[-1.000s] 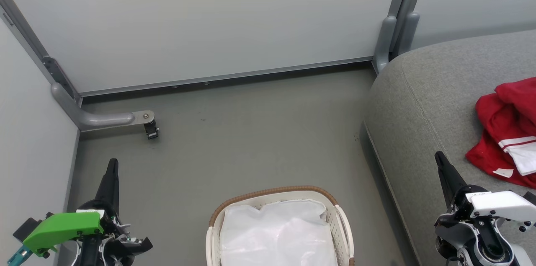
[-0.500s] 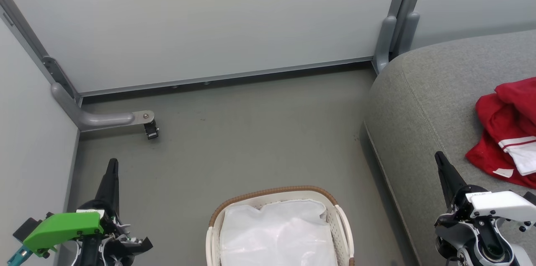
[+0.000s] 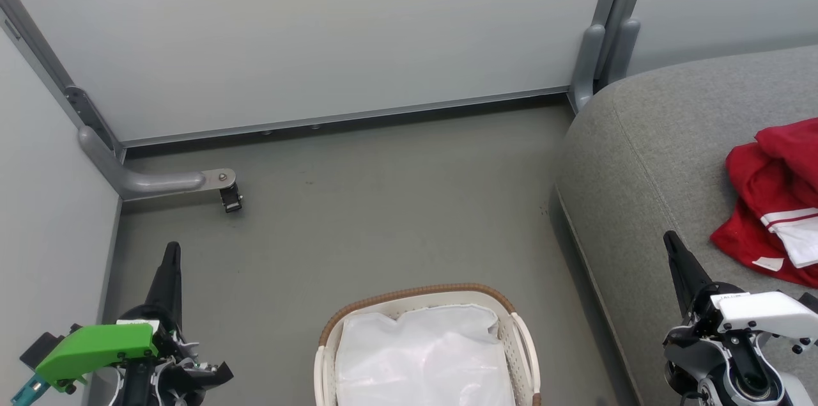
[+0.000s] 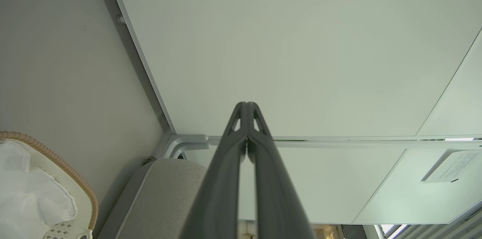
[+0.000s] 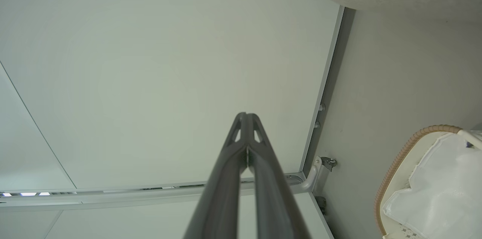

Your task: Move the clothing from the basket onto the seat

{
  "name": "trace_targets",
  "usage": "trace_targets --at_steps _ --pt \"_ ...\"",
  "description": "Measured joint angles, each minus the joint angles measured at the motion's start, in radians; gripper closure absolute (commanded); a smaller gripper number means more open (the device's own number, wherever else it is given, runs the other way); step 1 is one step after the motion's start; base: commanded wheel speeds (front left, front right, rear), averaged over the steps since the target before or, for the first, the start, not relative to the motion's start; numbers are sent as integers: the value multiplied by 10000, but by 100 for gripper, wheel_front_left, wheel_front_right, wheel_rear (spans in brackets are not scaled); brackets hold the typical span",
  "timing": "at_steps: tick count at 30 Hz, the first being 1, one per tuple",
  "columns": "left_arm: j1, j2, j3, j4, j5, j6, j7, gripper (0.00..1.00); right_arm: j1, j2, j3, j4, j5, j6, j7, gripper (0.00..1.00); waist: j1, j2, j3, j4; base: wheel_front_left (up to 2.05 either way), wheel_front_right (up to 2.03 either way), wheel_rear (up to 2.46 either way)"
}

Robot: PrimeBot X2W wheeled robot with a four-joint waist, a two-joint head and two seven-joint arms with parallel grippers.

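1. Two grippers flank the basket [image 3: 415,291]. The left gripper [image 3: 170,254] is to its left above the floor. The right gripper [image 3: 672,246] is to its right, over the front edge of the seat [image 3: 645,156]. Each has its fingers pressed together on nothing.
2. Read the basket first. Only the white liner [image 3: 422,355] shows inside it, with no red cloth on top.
3. The clothing [image 3: 763,201] lies in a red heap on the seat, well to the right of the basket and apart from it.
4. The transfer therefore looks finished, and the step in hand is most likely a check rather than another grab.
5. The near end of the basket is cut off in the head view, so look down there before calling it done.
6. Leave the liner alone; it is not part of the load.
7. If the arms fold away, steer the right gripper toward the basket and away from the heap, so a finger does not snag a hem.
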Motion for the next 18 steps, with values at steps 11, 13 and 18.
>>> trace_targets --at_steps 11,13,18 --pt "0 0 0 0 0 0 0 100 0 0 0 0 0 2 2 100 0 0 0 0 0 0 0" --pt "0 0 0 -2 0 0 0 100 0 0 0 0 0 0 2 100 0 0 0 0 0 0 0" --pt "0 0 0 -2 0 0 0 100 0 0 0 0 0 0 0 100 0 0 0 0 0 0 0"
